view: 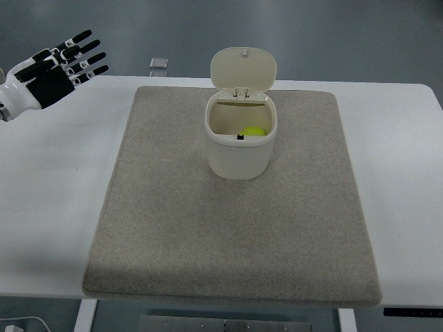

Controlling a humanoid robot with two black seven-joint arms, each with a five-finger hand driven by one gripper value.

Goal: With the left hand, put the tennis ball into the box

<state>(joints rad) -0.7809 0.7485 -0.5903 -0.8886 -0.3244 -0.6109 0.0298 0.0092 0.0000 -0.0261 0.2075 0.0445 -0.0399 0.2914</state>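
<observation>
A cream box [239,151] with its hinged lid [243,69] flipped up stands on the beige mat [228,235], a little behind the mat's middle. Inside it, low against the right wall, a yellow-green tennis ball [253,131] shows. My left hand [59,68] hovers at the far left, above the table's back left corner and well away from the box. Its black and white fingers [83,50] are stretched out flat and hold nothing. The right arm is out of the picture.
The mat lies on a white table [408,180] whose back edge runs across the top. A small grey square object [159,63] lies on the floor beyond that edge. A white cable [21,322] shows at the bottom left below the table.
</observation>
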